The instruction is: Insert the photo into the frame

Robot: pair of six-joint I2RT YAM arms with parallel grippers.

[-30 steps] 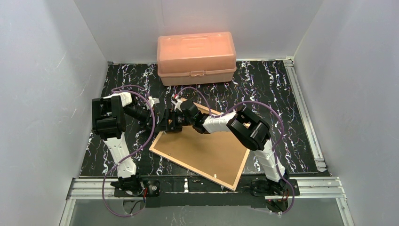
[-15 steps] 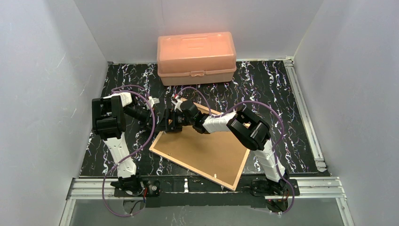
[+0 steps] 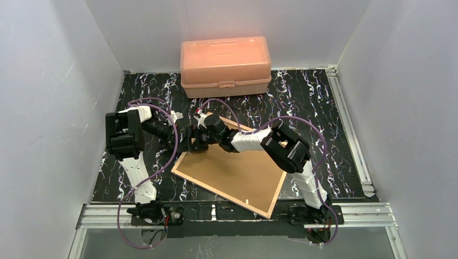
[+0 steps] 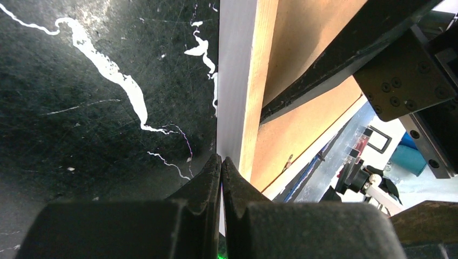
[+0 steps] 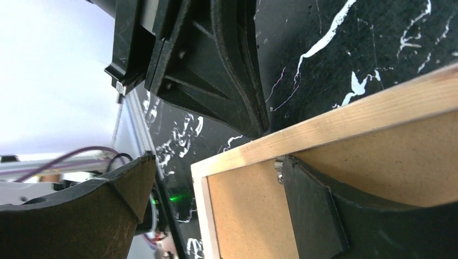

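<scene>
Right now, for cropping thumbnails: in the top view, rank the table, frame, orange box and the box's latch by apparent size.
1. table.
2-3. frame and orange box: look about alike, and the box sits farther back, so I won't rank them.
4. latch.

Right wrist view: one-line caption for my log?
Open right gripper straddles the frame's left corner, one finger over the backing board; shut left gripper tip at the rail's outer edge.

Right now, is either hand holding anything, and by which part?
Nothing is gripped. The left hand is shut and empty, its tips at the frame's outer rail. The right hand is open, astride the frame's corner.
</scene>
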